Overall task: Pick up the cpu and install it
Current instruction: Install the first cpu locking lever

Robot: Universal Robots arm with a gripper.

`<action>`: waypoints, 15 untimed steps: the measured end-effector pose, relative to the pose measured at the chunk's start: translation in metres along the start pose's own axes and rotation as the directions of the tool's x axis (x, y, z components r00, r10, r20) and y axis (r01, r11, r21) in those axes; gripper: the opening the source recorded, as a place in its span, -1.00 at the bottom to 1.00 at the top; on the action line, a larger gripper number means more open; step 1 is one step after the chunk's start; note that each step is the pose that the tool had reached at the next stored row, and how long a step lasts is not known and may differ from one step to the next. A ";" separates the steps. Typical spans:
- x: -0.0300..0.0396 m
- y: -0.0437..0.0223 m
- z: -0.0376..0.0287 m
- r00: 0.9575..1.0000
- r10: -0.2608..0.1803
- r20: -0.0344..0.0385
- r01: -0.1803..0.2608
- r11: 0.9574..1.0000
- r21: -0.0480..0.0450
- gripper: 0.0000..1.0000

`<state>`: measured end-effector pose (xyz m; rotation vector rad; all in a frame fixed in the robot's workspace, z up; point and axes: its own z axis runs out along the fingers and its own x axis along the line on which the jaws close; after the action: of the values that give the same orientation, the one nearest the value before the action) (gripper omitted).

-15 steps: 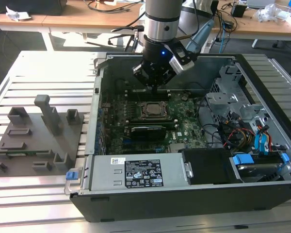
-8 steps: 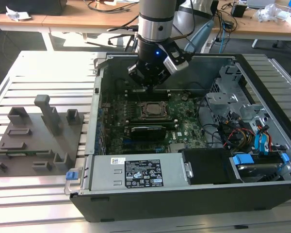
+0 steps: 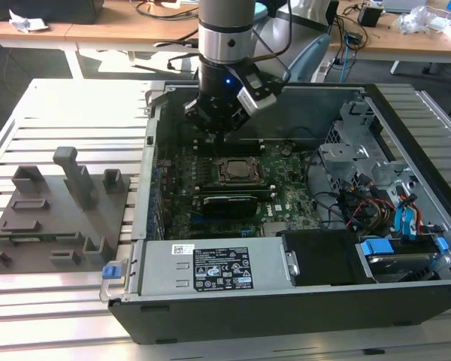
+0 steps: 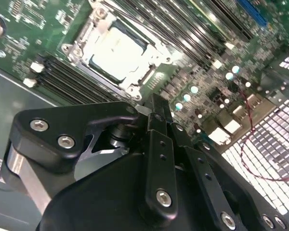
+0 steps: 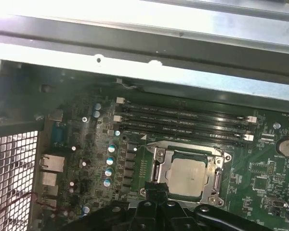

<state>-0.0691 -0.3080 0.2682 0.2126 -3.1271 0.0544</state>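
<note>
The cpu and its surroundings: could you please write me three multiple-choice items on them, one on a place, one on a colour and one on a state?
1. Where does the cpu lie?
A. in the socket frame on the motherboard
B. on the grey fixture
C. on the slatted table

2. What colour is the motherboard?
A. red
B. green
C. white

3. How does the gripper stand to the cpu?
A. clamped on it
B. above the case, clear of the cpu
C. outside the case, above the grey fixture

Answers:
1. A, both wrist views show its pale plate inside the frame.
2. B, the board is green in every view.
3. B, the exterior view shows a gap between the gripper and the socket.
</note>
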 end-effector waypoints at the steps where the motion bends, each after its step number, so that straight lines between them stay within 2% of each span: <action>1: 0.0038 0.0008 0.0000 1.000 0.000 0.000 0.000 1.000 0.000 -0.79; 6: 0.0222 0.0072 0.0001 1.000 0.000 0.001 0.000 1.000 0.000 -0.79; 8: 0.0262 0.0099 0.0000 1.000 0.000 0.001 0.000 1.000 0.000 -0.79; 11: 0.0271 0.0159 0.0003 1.000 0.000 0.001 0.000 1.000 0.000 -0.79; 13: 0.0262 0.0231 0.0019 1.000 0.003 0.001 -0.003 1.000 0.000 -0.79; 15: 0.0259 0.0251 0.0031 1.000 0.010 0.000 -0.010 1.000 0.000 -0.79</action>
<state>-0.0982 -0.2867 0.2645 0.1966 -3.1289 0.0542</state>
